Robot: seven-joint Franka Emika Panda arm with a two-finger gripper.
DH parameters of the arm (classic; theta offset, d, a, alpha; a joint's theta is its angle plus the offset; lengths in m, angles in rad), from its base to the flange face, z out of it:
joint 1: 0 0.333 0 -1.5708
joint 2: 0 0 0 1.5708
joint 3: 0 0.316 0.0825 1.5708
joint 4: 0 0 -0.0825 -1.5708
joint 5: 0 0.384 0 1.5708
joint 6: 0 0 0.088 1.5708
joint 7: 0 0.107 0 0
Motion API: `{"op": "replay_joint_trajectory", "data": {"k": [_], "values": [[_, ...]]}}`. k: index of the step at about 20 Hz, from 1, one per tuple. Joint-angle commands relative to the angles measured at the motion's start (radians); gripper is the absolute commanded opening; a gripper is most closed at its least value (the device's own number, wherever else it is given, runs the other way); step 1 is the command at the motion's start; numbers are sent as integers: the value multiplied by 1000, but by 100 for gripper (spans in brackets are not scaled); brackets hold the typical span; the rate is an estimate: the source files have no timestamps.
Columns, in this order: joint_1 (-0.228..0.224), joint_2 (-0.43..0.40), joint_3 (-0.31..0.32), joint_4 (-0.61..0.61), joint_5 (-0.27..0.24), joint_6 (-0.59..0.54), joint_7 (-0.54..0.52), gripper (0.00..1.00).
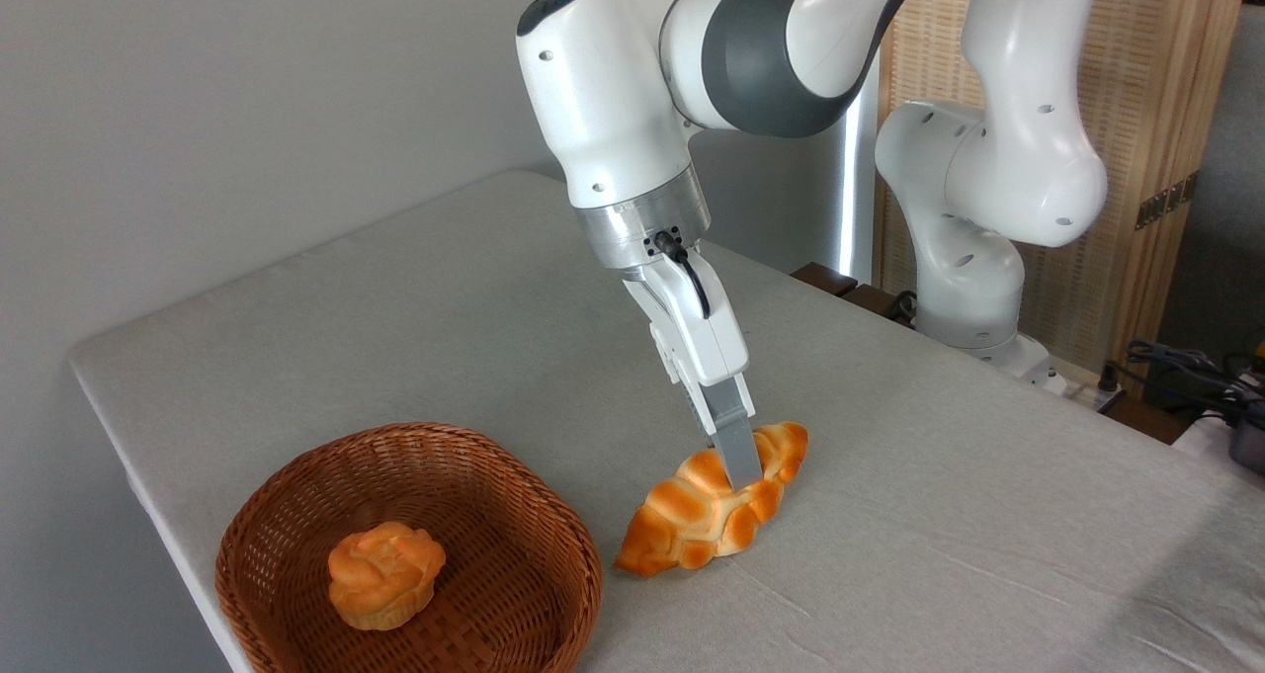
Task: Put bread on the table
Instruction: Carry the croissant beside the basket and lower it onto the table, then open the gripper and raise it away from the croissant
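Golden-orange and glossy, the bread (707, 515) lies on the table (415, 288) just right of the wicker basket (287, 515), its near tip close to the basket's rim, its far tip pointing away to the right. The gripper (739, 475) comes down at a slant onto the loaf's upper middle — one grey finger (733, 446) shows pressed against the crust, the other is hidden behind it, so whether the fingers pinch the loaf or stand spread cannot be told. Inside the basket sits a small round bun (383, 574), apart from the loaf. Grey cloth around the bread lies open; only the basket stands close. Behind the table's far edge rises the arm's white base (973, 258), before a wooden screen (1156, 110) — cables (1181, 362) trail at far right. No readable writing shows anywhere.
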Motion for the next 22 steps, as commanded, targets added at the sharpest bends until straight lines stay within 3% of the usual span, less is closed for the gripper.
{"op": "replay_joint_trajectory", "data": {"k": [1, 11, 17, 22], "values": [[-9, -7, 5, 3, 7, 6, 2, 100], [-24, -10, 0, 7, -57, -6, -5, 100], [-24, -27, -34, 137, -264, -13, -126, 100], [-3, 25, -38, 375, -328, -154, -182, 100]]}}
